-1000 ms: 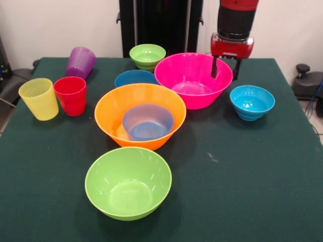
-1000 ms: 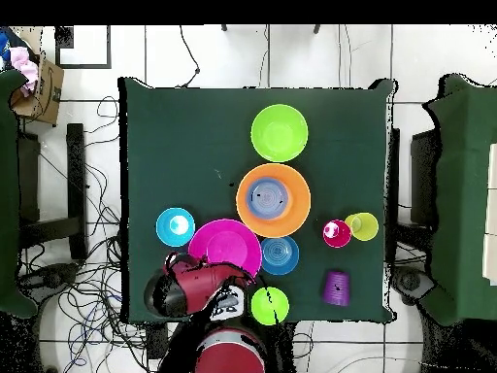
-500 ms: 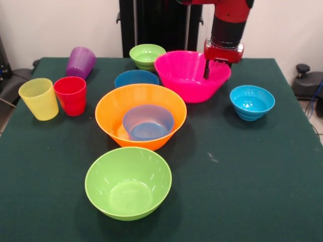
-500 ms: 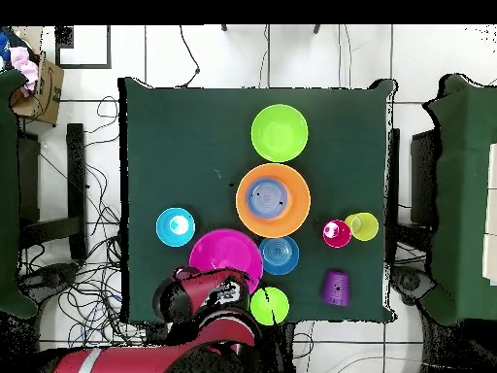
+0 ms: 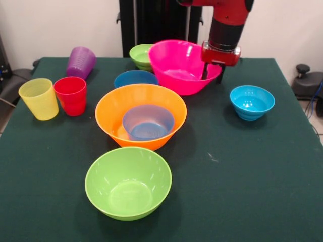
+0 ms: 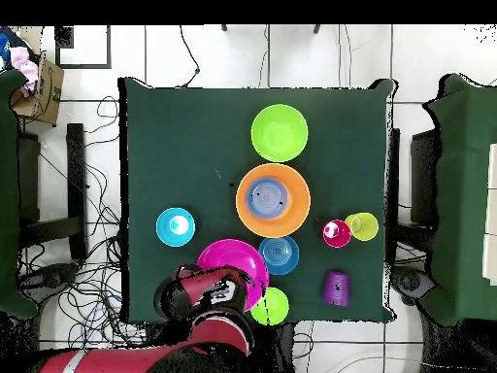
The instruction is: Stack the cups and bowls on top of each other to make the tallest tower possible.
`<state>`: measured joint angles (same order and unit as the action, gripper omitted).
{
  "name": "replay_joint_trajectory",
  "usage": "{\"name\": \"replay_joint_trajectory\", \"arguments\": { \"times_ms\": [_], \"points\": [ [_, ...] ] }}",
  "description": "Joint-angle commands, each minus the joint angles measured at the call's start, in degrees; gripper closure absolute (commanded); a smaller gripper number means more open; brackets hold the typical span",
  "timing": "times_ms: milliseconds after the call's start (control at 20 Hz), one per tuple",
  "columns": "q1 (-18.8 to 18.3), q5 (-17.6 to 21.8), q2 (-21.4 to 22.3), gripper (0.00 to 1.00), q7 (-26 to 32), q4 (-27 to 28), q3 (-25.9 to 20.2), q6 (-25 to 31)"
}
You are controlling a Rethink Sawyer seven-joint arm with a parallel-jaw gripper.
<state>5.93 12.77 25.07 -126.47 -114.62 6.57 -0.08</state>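
The red and black arm's pincer [image 5: 212, 70] is clamped on the rim of the large glossy pink plastic bowl [image 5: 179, 65], at that bowl's right side in the front view. The bowl hangs tilted, its gripped side low and its opening turned toward the camera, and it partly covers the small green plastic bowl [image 5: 140, 54] behind it. In the overhead view the pink bowl [image 6: 231, 266] shows just above the arm, beside the small green bowl [image 6: 273, 307].

The large orange plastic bowl [image 5: 113, 108] sits upright near the middle of the green-covered table [image 5: 252, 171], with a small blue plastic bowl [image 5: 148, 122] resting inside it. A second blue bowl [image 5: 135, 78] stands just behind the orange one, and a third, lighter blue bowl [image 5: 252, 102] stands apart at the right. The medium green plastic bowl [image 5: 128, 182] sits alone at the near side.

At the left the yellow translucent tumbler [image 5: 39, 99] and the red tumbler [image 5: 70, 95] stand upright just beside each other. The purple tumbler [image 5: 81, 62] sits behind them, tilted.
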Motion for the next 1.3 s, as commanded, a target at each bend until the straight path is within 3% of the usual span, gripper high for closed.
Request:
{"name": "replay_joint_trajectory", "arguments": {
  "times_ms": [50,650,800,1100,1300],
  "points": [
    [2.57,0.41,-7.45,1.0,-4.77,7.07,0.57,-5.3],
    [1.41,-0.02,-6.59,1.0,-4.9,7.66,-0.12,-4.91],
    [-1.42,-0.05,-0.75,1.0,-4.6,5.76,-1.99,-2.06],
    [-6.6,-2.59,14.89,1.0,-1.87,2.88,-5.34,12.16],
    [-8.04,-3.86,18.52,1.0,-1.0,4.76,-5.94,18.0]
  ]
}}
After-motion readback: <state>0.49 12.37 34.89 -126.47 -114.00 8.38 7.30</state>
